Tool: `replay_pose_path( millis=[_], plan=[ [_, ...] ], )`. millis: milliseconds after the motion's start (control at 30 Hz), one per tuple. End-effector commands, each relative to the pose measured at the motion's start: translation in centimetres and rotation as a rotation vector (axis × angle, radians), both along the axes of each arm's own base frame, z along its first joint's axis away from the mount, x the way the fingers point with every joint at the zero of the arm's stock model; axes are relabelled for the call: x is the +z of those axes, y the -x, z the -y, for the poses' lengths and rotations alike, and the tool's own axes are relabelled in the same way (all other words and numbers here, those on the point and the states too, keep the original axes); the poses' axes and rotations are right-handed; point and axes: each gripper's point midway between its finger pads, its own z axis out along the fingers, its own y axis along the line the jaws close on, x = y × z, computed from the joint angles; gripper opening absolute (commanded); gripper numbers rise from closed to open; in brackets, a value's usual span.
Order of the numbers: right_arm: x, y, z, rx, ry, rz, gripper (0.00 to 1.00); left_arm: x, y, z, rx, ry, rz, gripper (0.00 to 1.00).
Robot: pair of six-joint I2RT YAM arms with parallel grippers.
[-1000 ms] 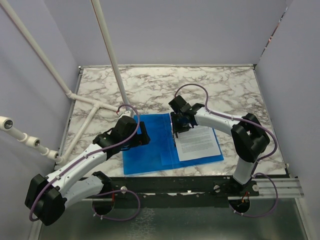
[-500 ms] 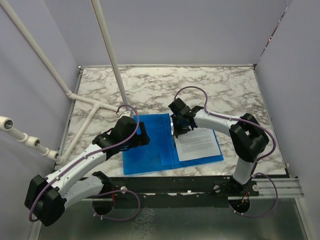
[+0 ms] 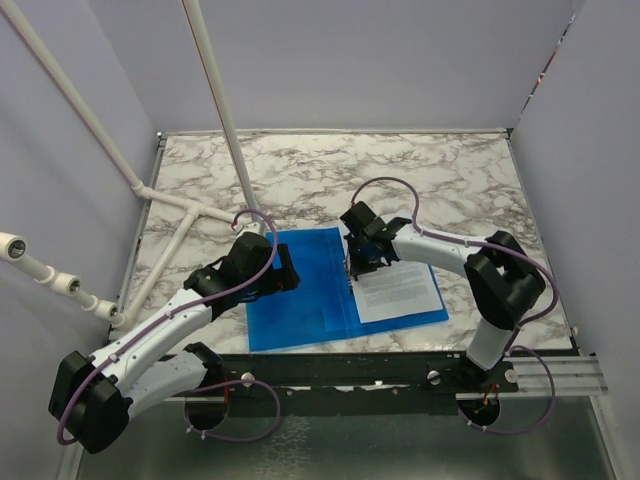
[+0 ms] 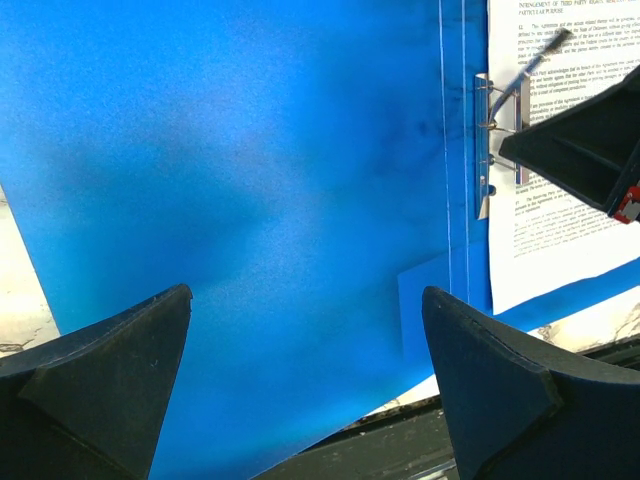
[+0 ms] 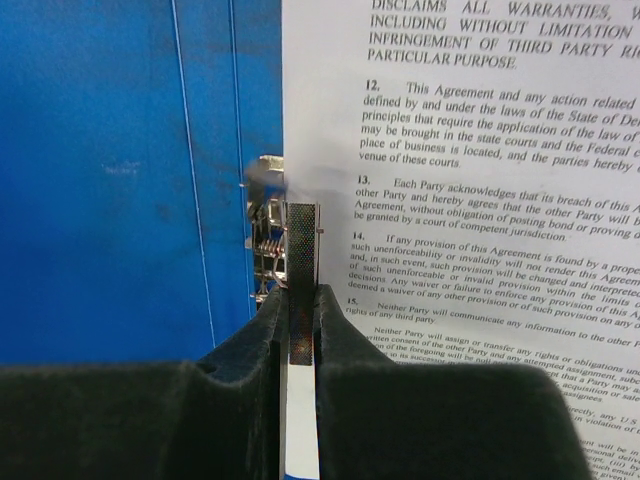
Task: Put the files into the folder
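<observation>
The blue folder (image 3: 300, 290) lies open and flat on the marble table. The files (image 3: 400, 285), white printed sheets, lie on its right half, beside the metal clip (image 5: 266, 235) along the spine. My right gripper (image 3: 353, 268) is shut on the clip's upright lever plate (image 5: 302, 250), at the left edge of the files (image 5: 480, 180). My left gripper (image 4: 305, 295) is open and empty, hovering over the folder's left cover (image 4: 250, 200). The left wrist view also shows the clip (image 4: 485, 150), the files (image 4: 560, 230) and a right fingertip (image 4: 590, 145).
A white pipe frame (image 3: 190, 210) stands at the back left of the table. Walls close in both sides and the back. A black metal rail (image 3: 400, 365) runs along the near edge, just below the folder.
My right gripper has shifted slightly toward the near edge along the spine, still on the clip. The left arm, folder and files have not moved.
</observation>
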Motion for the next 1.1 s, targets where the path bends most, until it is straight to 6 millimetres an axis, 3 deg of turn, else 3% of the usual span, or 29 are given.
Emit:
replay_pose_path(
  millis=[0, 233, 467, 733, 1067],
  plan=[
    [-0.1, 1.9, 0.9, 0.035, 0.021, -0.017, 0.00, 0.8, -0.1, 0.6, -0.020, 0.014, 0.000, 0.99],
    [-0.2, 3.1, 2.1, 0.065, 0.052, -0.018, 0.00, -0.4, 0.2, 1.3, -0.042, 0.015, -0.040, 0.99],
    [1.2, 3.4, 2.3, 0.107, 0.044, 0.005, 0.00, -0.7, 0.7, 3.0, -0.067, 0.031, -0.045, 0.99],
    [0.9, 4.1, 2.7, 0.128, 0.049, -0.008, 0.01, -3.1, 1.2, 4.1, -0.073, -0.015, -0.070, 0.99],
    [-0.1, 4.8, 3.0, 0.111, 0.041, -0.012, 0.18, -4.9, 1.1, 4.2, -0.063, -0.036, -0.091, 0.99]
  ],
)
